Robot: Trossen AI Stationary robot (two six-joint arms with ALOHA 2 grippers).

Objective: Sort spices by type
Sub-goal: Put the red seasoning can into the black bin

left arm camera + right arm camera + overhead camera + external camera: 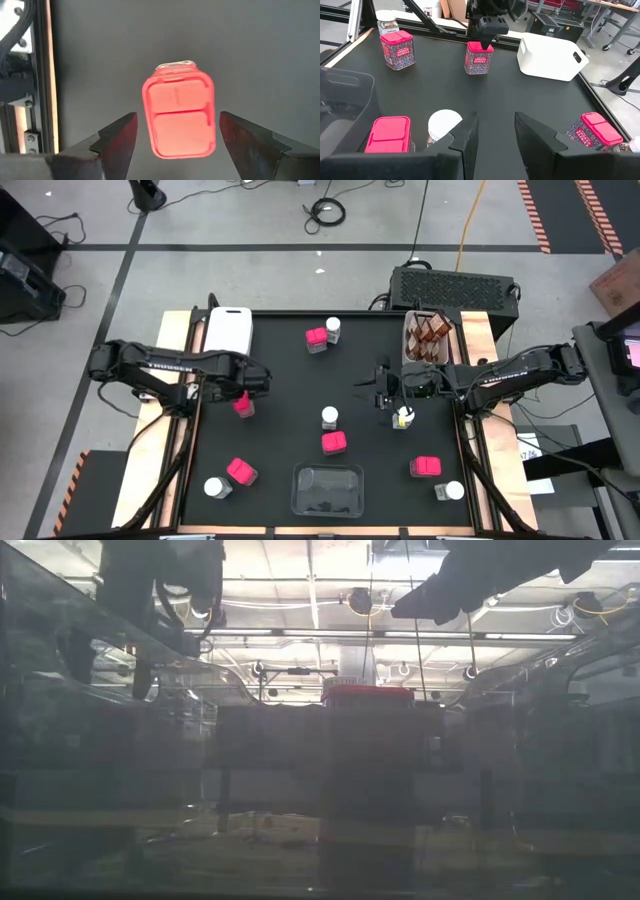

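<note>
Left gripper spreads wide around a pink box at frame left, apparently not touching; right gripper hovers part-open and empty at frame right.

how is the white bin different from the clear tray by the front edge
The white bin is opaque and sits at the table's far left corner; the clear tray is see-through, at the near edge near the middle. The bin lies with its long side front to back in the high view; the tray lies wide. Both are rounded rectangles.
</note>
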